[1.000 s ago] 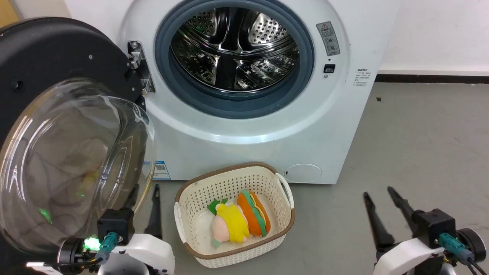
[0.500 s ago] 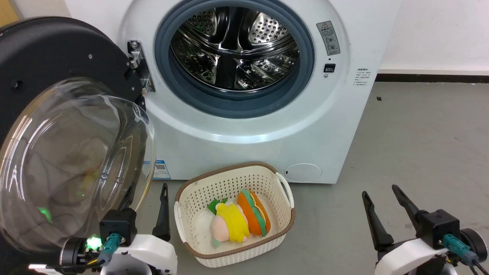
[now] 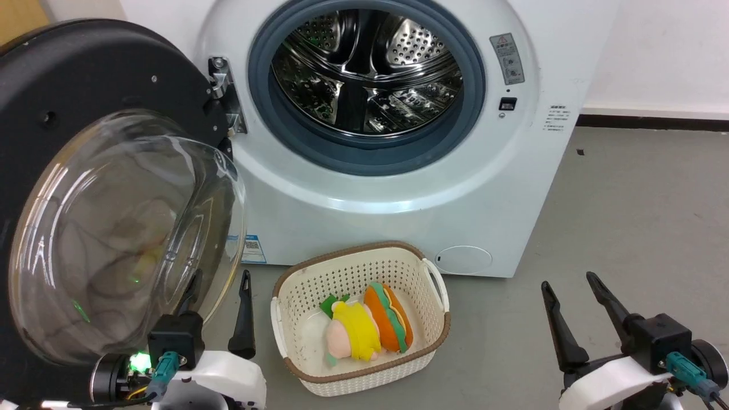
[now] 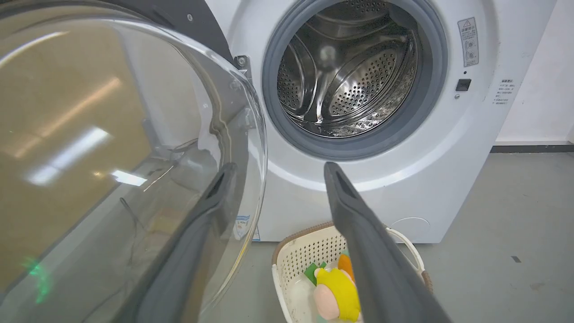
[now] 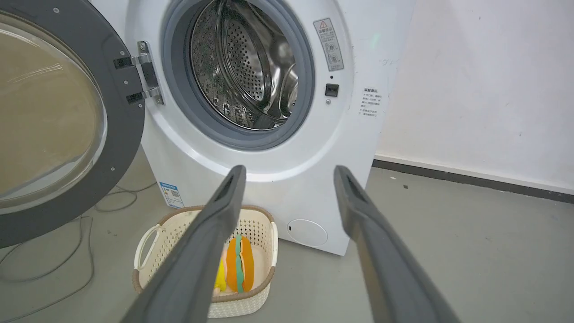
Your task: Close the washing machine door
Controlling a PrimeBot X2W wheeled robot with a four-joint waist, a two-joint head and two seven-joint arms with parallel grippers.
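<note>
The washing machine (image 3: 398, 193) stands ahead with its steel drum exposed. Its door (image 3: 97, 74) hangs wide open on the left hinge, black rim behind a bulging glass bowl (image 3: 125, 228). My left gripper (image 3: 221, 276) is open low beside the bowl. In the left wrist view the left gripper (image 4: 280, 167) has one finger seen through the glass of the door (image 4: 112, 134) and the other finger outside it; contact cannot be told. My right gripper (image 3: 569, 281) is open at the lower right, far from the door. In the right wrist view the right gripper (image 5: 290, 168) points at the machine (image 5: 287, 179).
A cream perforated basket (image 3: 359, 250) with plush toys sits on the grey floor in front of the machine, between my grippers. A thin cable (image 5: 67, 264) lies on the floor under the open door. A white wall rises to the right.
The whole head view has shifted right, so the camera moved. My left gripper edged forward beside the glass bowl. The door hangs open as before.
</note>
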